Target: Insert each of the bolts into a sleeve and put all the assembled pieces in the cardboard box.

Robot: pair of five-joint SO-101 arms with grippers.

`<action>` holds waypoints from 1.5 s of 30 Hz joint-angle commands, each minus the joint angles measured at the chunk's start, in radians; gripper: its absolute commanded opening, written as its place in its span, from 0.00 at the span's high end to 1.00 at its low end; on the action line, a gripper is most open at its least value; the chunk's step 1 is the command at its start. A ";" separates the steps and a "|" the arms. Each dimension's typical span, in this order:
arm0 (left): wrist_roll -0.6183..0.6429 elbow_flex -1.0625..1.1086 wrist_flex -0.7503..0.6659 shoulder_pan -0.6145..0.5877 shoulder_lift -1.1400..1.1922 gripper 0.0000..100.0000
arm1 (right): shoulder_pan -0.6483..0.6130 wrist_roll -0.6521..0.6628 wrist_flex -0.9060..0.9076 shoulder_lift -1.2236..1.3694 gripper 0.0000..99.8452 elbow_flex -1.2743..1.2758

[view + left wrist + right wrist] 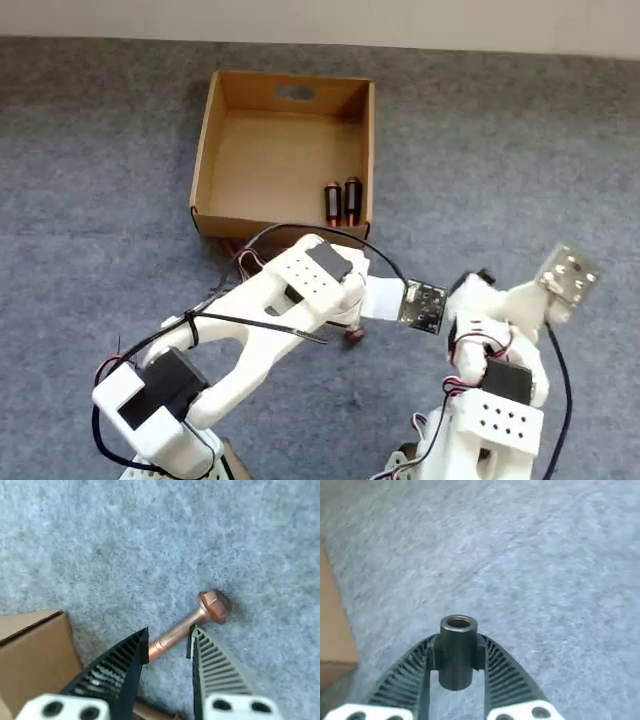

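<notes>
From above: open brown cardboard box (205, 170), two dark sleeved bolts (342, 202) in its near right corner. Left wrist: left gripper (169, 632) narrowly parted astride copper hex-head bolt (200, 612) on grey carpet (150, 540). Right wrist: right gripper (457, 642) clamping dark cylindrical metal sleeve (456, 662) upright.

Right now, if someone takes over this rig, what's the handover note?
Left gripper: at the copper bolt, low over the grey carpet just off the cardboard box; grip not confirmed.
Right gripper: shut on a dark sleeve, its bore empty.
Done: two assembled pieces lie side by side in the box, by its near wall, at the right in the high view.
Left: get this bolt into this sleeve, then box the piece.
</notes>
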 commanded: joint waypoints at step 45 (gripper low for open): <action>-0.003 -0.565 0.384 -0.028 0.193 0.84 | 0.102 -0.021 -0.065 -0.015 0.99 -0.030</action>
